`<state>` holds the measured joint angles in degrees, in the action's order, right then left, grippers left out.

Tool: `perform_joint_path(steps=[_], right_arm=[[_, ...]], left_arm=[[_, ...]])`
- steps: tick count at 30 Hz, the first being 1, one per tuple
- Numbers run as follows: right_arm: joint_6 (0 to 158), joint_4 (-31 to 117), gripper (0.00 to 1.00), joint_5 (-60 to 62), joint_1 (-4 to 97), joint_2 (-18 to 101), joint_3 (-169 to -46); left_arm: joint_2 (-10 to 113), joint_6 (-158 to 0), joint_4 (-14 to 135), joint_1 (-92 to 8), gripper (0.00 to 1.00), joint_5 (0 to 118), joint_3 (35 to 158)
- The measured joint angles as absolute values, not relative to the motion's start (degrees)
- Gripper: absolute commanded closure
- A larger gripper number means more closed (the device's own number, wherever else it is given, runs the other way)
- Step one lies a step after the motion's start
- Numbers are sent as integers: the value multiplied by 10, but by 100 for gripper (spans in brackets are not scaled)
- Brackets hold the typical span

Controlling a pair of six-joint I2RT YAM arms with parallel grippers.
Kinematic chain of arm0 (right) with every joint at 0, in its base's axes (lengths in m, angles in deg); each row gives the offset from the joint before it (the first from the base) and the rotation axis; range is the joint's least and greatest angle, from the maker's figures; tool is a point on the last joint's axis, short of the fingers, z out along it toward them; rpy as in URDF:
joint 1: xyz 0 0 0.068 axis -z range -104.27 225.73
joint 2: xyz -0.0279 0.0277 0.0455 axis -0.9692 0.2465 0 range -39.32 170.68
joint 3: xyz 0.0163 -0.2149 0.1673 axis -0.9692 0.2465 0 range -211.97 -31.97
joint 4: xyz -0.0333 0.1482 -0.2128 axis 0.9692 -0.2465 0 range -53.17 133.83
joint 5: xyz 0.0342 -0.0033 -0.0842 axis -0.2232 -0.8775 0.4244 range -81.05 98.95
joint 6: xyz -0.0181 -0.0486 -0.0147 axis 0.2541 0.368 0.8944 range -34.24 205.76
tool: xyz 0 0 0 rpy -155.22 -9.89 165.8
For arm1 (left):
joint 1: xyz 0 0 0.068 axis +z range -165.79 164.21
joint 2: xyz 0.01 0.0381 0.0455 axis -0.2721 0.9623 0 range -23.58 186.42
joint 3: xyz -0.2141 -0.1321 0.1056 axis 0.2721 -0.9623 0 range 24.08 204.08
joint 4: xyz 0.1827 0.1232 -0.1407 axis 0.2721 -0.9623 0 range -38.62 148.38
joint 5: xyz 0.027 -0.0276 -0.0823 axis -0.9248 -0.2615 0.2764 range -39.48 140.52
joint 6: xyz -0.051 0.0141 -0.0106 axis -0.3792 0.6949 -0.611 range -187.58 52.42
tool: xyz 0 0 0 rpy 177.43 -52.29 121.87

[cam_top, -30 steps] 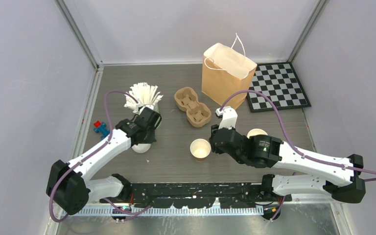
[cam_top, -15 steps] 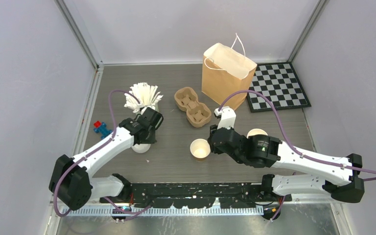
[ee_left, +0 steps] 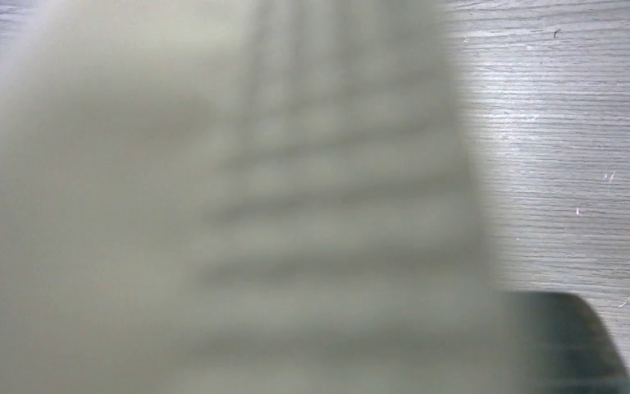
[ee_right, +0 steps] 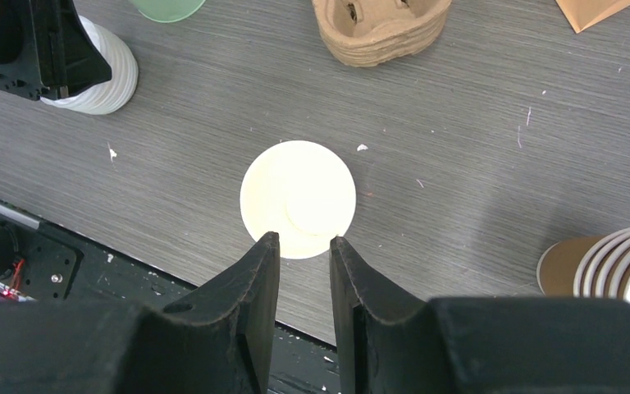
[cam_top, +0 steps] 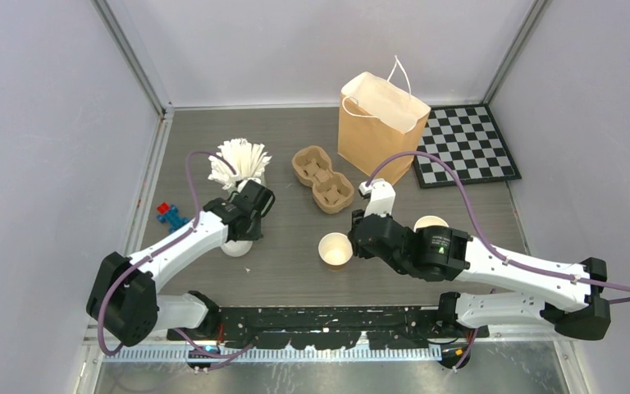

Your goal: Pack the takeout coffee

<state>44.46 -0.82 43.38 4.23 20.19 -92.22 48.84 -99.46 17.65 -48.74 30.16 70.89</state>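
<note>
A single brown paper cup [cam_top: 335,250] with a white inside stands open, with no lid on it, near the table's front edge. It also shows in the right wrist view [ee_right: 298,197]. My right gripper [cam_top: 359,236] hovers just right of it; in its wrist view the gripper [ee_right: 303,242] is a little open and empty over the cup's near rim. My left gripper [cam_top: 248,215] is down on a stack of white lids [cam_top: 236,246]. The blurred ribbed stack [ee_left: 230,213] fills the left wrist view, with only one dark finger [ee_left: 566,345] showing.
A brown paper bag [cam_top: 377,131] stands open at the back, beside a checkerboard [cam_top: 466,146]. A pulp cup carrier [cam_top: 322,178] lies in front of the bag. A stack of lidless cups [cam_top: 431,223] sits by my right arm. White straws [cam_top: 240,160] and a blue toy [cam_top: 168,215] sit at the left.
My left arm has shifted slightly right over the lid stack. My right gripper has edged a little left toward the open cup.
</note>
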Motion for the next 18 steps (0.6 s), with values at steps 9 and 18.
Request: perform_joint_path(steps=[9,18], right_arm=[[440,-10,66,434,42,197,-918],[437,-11,66,434,42,195,-917]], left_arm=[[488,-995,180,-485,93,309,709],[488,-997,180,-481,89,326,709]])
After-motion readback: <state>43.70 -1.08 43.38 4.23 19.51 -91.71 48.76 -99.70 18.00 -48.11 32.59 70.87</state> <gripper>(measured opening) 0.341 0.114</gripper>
